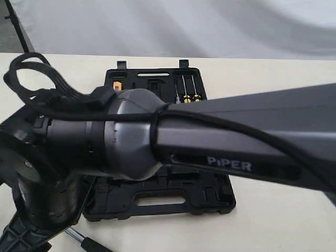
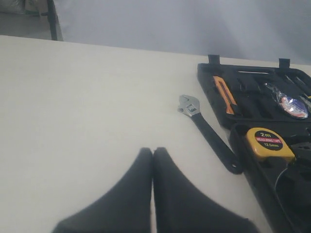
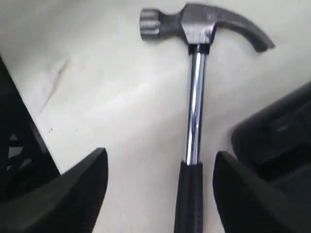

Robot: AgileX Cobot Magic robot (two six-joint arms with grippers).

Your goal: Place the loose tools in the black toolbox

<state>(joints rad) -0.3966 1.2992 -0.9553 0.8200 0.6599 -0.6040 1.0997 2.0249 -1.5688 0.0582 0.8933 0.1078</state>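
My R gripper [image 3: 160, 194] is spread wide, holding nothing; the hammer [image 3: 197, 97] lies flat on the table [image 3: 107, 97] w/ its black grip between the fingers, toolbox [image 3: 277, 141] edge just beside. L gripper [image 2: 152, 160] is pinched together, wrench [image 2: 206, 131] lying well ahead, next to the box.

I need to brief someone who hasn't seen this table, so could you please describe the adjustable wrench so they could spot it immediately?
Find the open black toolbox on the pale table. Just outside its edge, beside the yellow tape measure in the case, lies the adjustable wrench. It has a slim black handle ending in a silver jaw that points away from the box.
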